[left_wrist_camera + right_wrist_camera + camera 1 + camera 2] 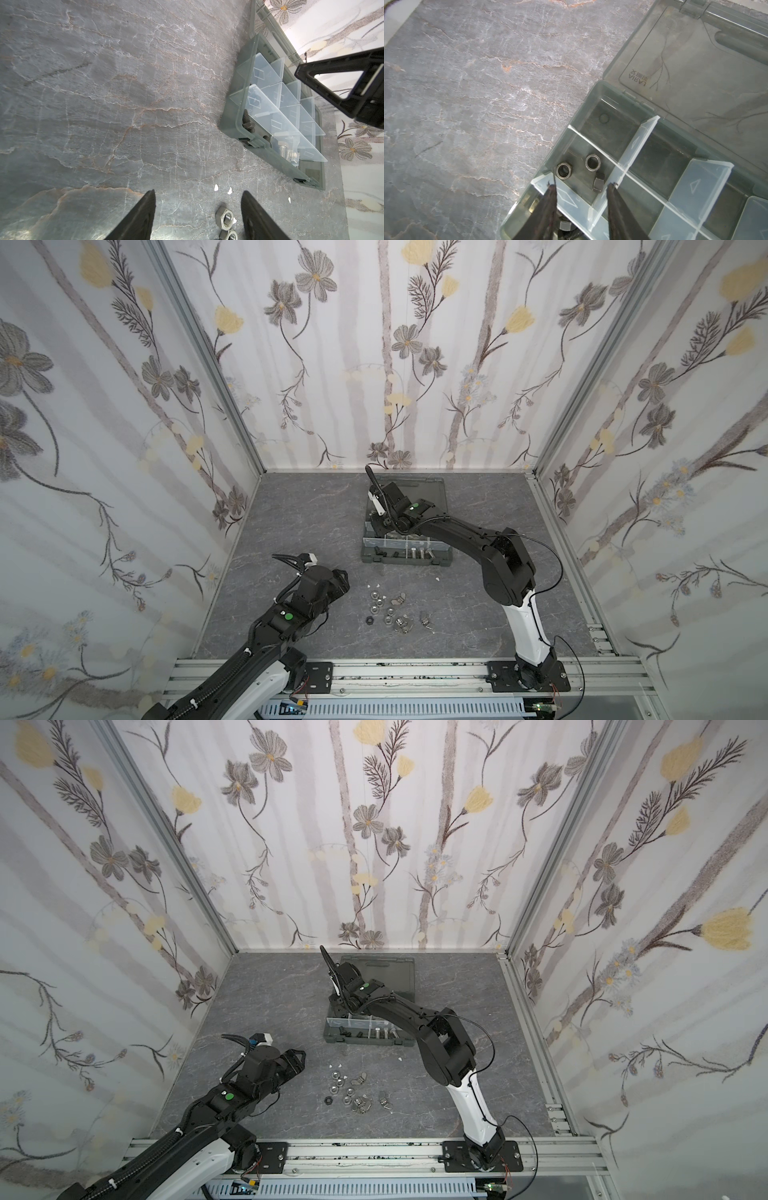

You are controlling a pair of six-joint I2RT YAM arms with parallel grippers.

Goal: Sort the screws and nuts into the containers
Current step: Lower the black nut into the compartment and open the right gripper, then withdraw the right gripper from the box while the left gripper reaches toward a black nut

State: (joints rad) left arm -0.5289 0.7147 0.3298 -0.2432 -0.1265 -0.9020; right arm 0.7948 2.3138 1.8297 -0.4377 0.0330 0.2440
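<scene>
Floral-papered walls (374, 344) around a grey marbled tabletop (299, 522)

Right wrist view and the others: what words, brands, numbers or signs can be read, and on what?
"LARIA": moulded on the smoky lid, seen upside down in the right wrist view.
Characters beside it: too blurred to read.
Translucent dividers: only triangle marks, no text.
Other views: nothing readable.

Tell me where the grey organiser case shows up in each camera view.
Top view: organiser case centre, near the back wall.
Top view: organiser case slightly left of centre, near the back wall.
Left wrist: organiser case beyond the open left gripper.
Right wrist: organiser case directly below the right gripper.
Shared landmark: its pale translucent partitions.
</scene>
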